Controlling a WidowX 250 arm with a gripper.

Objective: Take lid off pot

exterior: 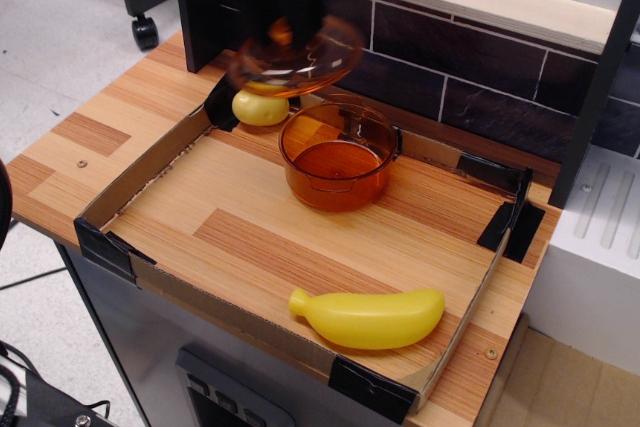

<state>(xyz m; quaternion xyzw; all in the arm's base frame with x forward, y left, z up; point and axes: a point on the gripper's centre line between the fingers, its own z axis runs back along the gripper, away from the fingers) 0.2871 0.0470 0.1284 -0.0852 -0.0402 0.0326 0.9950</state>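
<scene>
The amber-orange pot (pixel 338 160) stands open at the back middle of the cardboard tray (pixel 150 177). The translucent orange lid (pixel 290 60) is in the air, up and to the left of the pot, blurred by motion and tilted. My black gripper (pixel 283 22) is shut on the lid's knob and holds it from above, over the yellow lemon (pixel 260 106). The fingertips are blurred and partly hidden behind the lid.
A yellow toy banana (pixel 370 317) lies at the tray's front right. The tray has low cardboard walls with black taped corners (pixel 372 389). A dark tiled wall (pixel 450 67) runs behind, and a black post (pixel 198 7) stands at the back left.
</scene>
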